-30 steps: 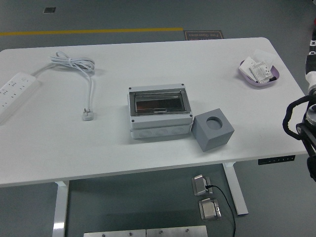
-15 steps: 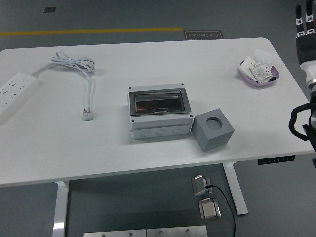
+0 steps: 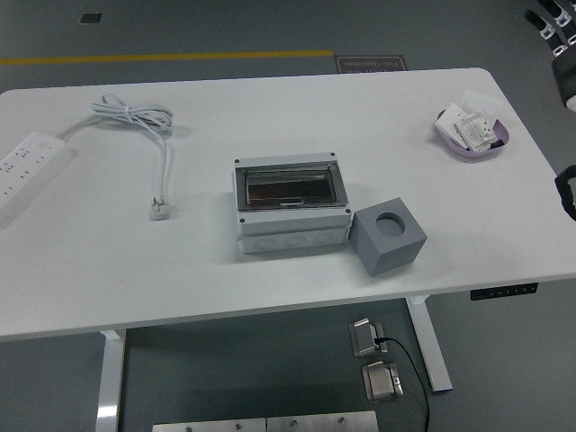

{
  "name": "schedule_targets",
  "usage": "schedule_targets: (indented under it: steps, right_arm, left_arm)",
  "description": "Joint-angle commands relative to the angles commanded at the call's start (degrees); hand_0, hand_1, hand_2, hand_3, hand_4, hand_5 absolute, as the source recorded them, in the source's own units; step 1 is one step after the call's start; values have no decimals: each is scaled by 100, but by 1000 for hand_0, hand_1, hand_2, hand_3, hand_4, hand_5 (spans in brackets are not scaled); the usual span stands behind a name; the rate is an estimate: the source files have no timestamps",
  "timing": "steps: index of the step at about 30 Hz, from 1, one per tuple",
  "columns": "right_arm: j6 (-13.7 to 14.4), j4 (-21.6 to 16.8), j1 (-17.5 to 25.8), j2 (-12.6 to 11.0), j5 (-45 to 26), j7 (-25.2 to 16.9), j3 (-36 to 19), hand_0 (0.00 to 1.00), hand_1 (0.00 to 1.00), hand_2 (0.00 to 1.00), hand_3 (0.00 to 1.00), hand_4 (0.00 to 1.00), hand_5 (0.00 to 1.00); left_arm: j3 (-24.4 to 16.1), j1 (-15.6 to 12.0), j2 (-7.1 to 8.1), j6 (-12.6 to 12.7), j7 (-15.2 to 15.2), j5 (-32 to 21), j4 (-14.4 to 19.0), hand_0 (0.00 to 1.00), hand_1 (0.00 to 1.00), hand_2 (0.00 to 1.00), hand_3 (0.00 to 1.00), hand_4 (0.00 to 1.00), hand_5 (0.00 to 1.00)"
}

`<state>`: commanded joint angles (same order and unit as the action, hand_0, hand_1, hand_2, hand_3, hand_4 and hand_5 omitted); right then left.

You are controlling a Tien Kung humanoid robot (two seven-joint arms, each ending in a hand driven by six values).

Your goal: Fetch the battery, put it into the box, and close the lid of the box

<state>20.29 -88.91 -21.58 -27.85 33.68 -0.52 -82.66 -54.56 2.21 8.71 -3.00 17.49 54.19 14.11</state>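
Observation:
The grey box [image 3: 290, 205] with a smoky see-through lid sits at the table's middle, and the lid lies flat over it. At the back right, a purple dish [image 3: 447, 135] holds several white packets; I cannot tell whether one is the battery. My right hand [image 3: 556, 20] is up at the picture's top right corner, beyond the table's far right edge and well away from the dish and the box. Its fingers [image 3: 544, 14] are extended and hold nothing. Part of the right arm [image 3: 568, 193] shows at the right edge. No left arm shows.
A grey cube [image 3: 387, 236] with a round hole on top stands against the box's right front corner. A white power strip [image 3: 27, 166] lies at the far left, its coiled cord [image 3: 135, 115] ending in a plug [image 3: 160, 210]. The table's near edge [image 3: 270, 310] runs across the lower part.
The right arm has risen along the right edge. The hand moved from high on the edge to the top right corner, and most of the arm has left the picture. Nothing on the table moved.

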Motion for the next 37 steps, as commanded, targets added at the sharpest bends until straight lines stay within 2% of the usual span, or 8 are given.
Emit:
schedule_targets:
  steps: [5, 7, 11, 12, 19, 29, 30, 37]
  right_arm:
    - [508, 31, -101, -141, 1088, 517, 271, 623, 635, 706, 695, 746, 328]
    - [665, 70, -120, -163, 1535, 542, 318, 624, 633, 700, 703, 650, 282]
    - [926, 126, -122, -201, 2414, 455, 365, 624, 633, 700, 703, 650, 282]
    - [1001, 131, -121, -213, 2655, 427, 370, 666, 648, 702, 713, 518, 233]
    - [1669, 111, -192, -300, 4226, -131, 402, 676, 666, 714, 705, 497, 242]
    - [1669, -585, 226, -33, 6319, -768, 210, 790, 790, 801, 707, 632, 353]
    - [1669, -709, 320, 18, 6412, -859, 196, 839, 809, 802, 714, 736, 486]
    - [1669, -1302, 797, 191, 5345, -1837, 211, 839, 809, 802, 714, 736, 486]
  left_arm:
    - [-8, 39, 35, -4, 2, 31, 3, 576, 632, 592, 598, 621, 164]
    - [23, 55, 50, -5, -15, 2, 0, 577, 632, 592, 597, 622, 167]
    - [49, 51, 62, -15, -22, -6, -1, 577, 632, 592, 597, 622, 167]
    - [54, 46, 64, -15, -25, -11, -2, 577, 632, 593, 597, 623, 167]
    - [131, 47, 83, 23, -131, -209, -16, 577, 632, 593, 598, 622, 169]
    - [326, 110, 108, 42, -236, -499, -53, 578, 632, 595, 601, 625, 183]
    - [333, 117, 109, 41, -238, -508, -55, 578, 632, 597, 603, 626, 182]
    - [385, 174, 116, 20, -265, -570, -65, 578, 632, 597, 603, 626, 182]
